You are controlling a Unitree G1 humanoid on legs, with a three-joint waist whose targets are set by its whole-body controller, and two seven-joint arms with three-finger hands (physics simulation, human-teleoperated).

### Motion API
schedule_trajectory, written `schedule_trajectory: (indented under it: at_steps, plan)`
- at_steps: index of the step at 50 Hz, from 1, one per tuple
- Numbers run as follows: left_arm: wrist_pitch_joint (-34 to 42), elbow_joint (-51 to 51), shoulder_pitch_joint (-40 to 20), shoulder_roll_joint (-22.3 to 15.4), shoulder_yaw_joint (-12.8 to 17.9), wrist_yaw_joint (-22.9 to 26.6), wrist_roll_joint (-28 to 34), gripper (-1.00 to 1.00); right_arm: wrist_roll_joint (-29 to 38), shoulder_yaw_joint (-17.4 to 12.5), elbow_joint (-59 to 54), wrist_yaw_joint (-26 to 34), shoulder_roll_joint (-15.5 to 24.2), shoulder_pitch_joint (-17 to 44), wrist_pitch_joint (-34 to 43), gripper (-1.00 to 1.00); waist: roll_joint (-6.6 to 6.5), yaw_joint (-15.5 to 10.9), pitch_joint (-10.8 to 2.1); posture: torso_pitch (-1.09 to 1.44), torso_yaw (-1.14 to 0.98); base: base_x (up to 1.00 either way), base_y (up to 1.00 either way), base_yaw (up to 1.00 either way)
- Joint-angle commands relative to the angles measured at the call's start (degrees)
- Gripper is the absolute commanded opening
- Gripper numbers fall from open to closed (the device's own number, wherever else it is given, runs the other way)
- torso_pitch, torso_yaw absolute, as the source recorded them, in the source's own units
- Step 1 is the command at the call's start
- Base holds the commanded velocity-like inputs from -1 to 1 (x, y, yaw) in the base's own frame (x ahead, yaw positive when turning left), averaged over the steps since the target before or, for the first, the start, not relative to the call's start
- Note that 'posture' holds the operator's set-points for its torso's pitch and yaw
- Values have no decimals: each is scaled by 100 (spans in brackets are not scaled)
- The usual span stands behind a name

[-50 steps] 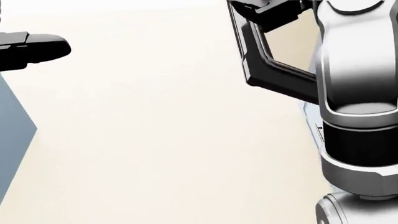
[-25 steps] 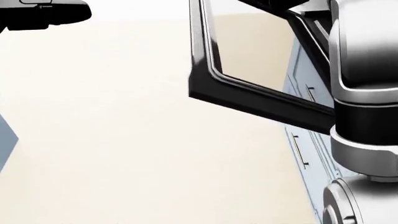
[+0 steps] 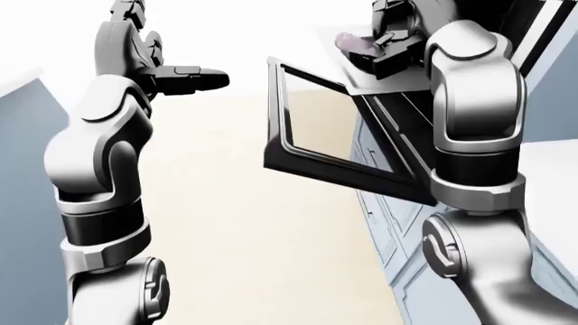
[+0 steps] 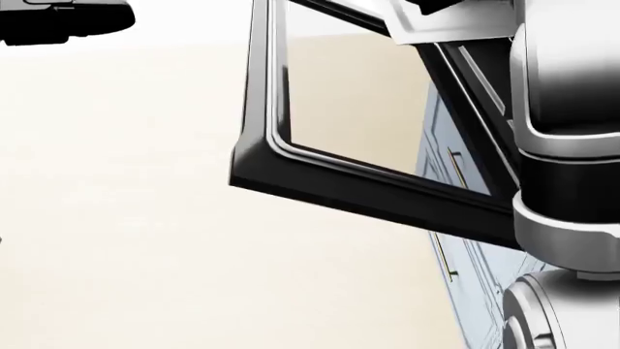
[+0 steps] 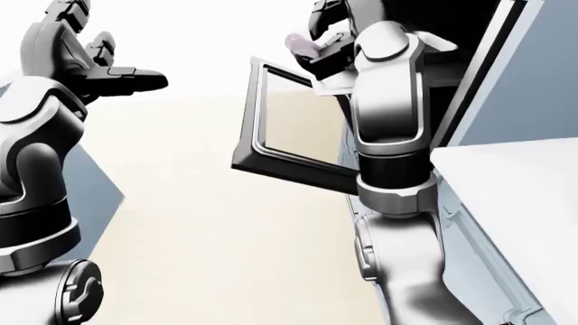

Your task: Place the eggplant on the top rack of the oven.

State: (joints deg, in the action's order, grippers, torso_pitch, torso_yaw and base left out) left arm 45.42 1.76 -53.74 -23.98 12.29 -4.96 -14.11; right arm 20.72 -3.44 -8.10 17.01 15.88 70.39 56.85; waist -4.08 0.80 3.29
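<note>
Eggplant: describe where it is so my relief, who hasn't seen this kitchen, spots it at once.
Find the open oven door, the black glass-paned frame hanging out over the pale floor. Follow its top right corner up to the robot's right hand at the top of the left-eye view. The eggplant is the small purple shape at those dark fingers, the only coloured thing among grey and black parts.

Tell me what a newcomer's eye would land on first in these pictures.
First, the open oven door, a black frame with a glass pane hanging at the left-eye view's centre. Above it, at the top, the right hand holds a purplish eggplant. At upper left the left hand hangs empty over the cream floor.
</note>
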Motion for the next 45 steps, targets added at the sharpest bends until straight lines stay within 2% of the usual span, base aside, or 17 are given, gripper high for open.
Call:
schedule_trajectory:
  at_steps: [1,2,3,4,6,12,15,16,21,25,28,29,31,41,43,44,45]
  plan:
    - [-171,93,-142,-82,72,-10,17,100,22,10,181,-21,10,262,-178,-100,-46,-5,-152,0,0,23,0,0]
    - [-175,93,-135,-87,80,-12,13,100,32,11,162,-15,11,295,-173,-100,-206,10,-196,0,0,25,0,0]
    - [-176,95,-132,-91,87,-15,7,100,45,19,147,-2,14,332,-158,-100,-240,47,-249,0,0,27,0,0]
    - [-178,93,-130,-93,87,-17,4,100,52,17,139,2,14,347,-153,-100,-121,-13,-194,0,0,30,0,0]
    - [-176,103,-132,-103,89,-20,-3,100,65,12,110,19,25,382,-164,-100,-99,15,-131,0,0,33,0,0]
    - [-220,33,-188,-80,48,-33,2,100,97,-7,193,69,43,363,-100,-100,286,-92,-154,0,0,33,0,0]
    - [-212,23,-220,-78,35,-32,9,100,99,-20,223,73,49,346,-94,-100,720,-157,-227,0,0,34,0,0]
    - [-205,40,-216,-77,36,-28,5,100,99,-20,245,76,45,346,-76,-100,628,-136,-202,0,0,34,0,0]
    - [-197,112,-132,-79,63,-19,2,100,104,-4,299,72,16,316,-52,-100,529,-93,-181,0,0,34,0,0]
    - [-200,111,-121,-86,66,-8,9,100,91,-13,272,39,-9,278,-95,-100,285,-29,-115,0,0,34,0,0]
    - [-191,110,-131,-88,63,-10,12,100,80,-15,217,30,-6,327,-112,-100,-116,38,-249,0,0,34,0,0]
    - [-193,95,-147,-93,60,-7,15,100,75,-21,197,28,1,342,-123,-100,-58,13,-268,0,0,33,0,0]
    - [-186,75,-179,-104,57,-3,20,100,66,-34,155,19,18,354,-148,-100,-169,37,-153,0,0,33,0,0]
    - [-78,99,-302,-99,30,-14,32,100,-31,-73,9,-43,106,503,-172,-100,310,-156,-196,0,0,38,-9,0]
    - [-85,106,-290,-102,36,-6,32,100,-29,-61,33,-35,114,528,-135,-100,564,-193,-252,0,0,32,-9,0]
    - [-86,108,-286,-101,39,-6,33,100,-31,-64,35,-39,114,530,-131,-100,791,-182,-341,0,0,29,-8,0]
    - [-93,106,-279,-104,42,-3,34,100,-34,-62,30,-39,114,530,-136,-100,616,-141,-236,0,0,23,-6,0]
